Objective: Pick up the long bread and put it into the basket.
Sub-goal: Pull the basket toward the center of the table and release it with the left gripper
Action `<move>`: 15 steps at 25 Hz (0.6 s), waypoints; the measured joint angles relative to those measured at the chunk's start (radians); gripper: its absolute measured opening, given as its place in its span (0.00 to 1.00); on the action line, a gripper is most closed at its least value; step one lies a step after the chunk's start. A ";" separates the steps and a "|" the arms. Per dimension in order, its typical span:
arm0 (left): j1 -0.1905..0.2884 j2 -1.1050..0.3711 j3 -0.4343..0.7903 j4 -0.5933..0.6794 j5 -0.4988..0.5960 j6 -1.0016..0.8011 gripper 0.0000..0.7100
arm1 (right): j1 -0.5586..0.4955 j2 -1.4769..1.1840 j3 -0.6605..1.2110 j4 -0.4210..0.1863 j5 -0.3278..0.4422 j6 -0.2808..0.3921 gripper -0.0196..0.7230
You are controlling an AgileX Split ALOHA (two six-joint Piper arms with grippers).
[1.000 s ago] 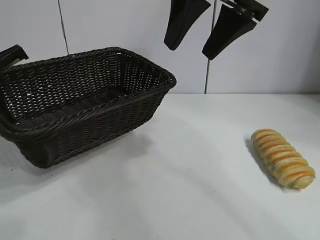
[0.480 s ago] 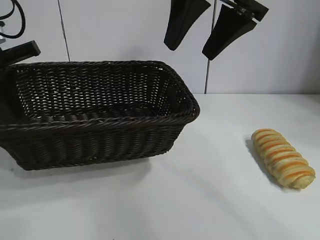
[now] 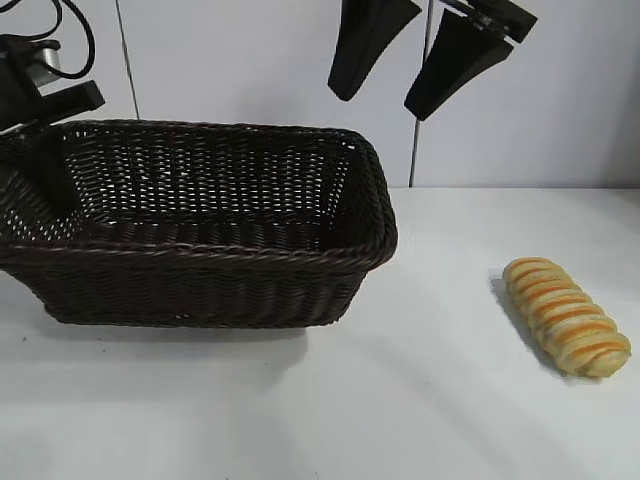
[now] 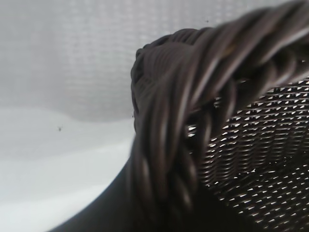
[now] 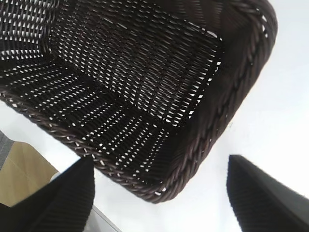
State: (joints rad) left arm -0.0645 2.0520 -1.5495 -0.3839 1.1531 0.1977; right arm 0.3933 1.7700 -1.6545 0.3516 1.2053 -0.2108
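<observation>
Colours and surface patterns of the objects on the table.

The basket (image 3: 220,270) is dark brown wicker in a tight open weave, with a braided rim of twisted strands; light shows through the weave as small pale dashes. The long bread (image 3: 566,316) is golden yellow, crossed by orange-brown slanting ridges. The table (image 3: 420,400) is plain white, the far wall pale grey with thin dark vertical seams. The right gripper (image 3: 388,95) has matte black fingers.

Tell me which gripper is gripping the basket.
The left gripper, clamped on the basket rim at its left end. The right gripper hangs open above, holding nothing.
</observation>
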 joint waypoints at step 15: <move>0.000 0.102 -0.004 -0.013 -0.051 0.032 0.14 | 0.000 0.000 0.000 0.000 0.000 0.000 0.76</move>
State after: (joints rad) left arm -0.0645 2.1535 -1.5530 -0.3967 1.1016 0.2296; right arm 0.3933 1.7700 -1.6545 0.3516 1.2053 -0.2108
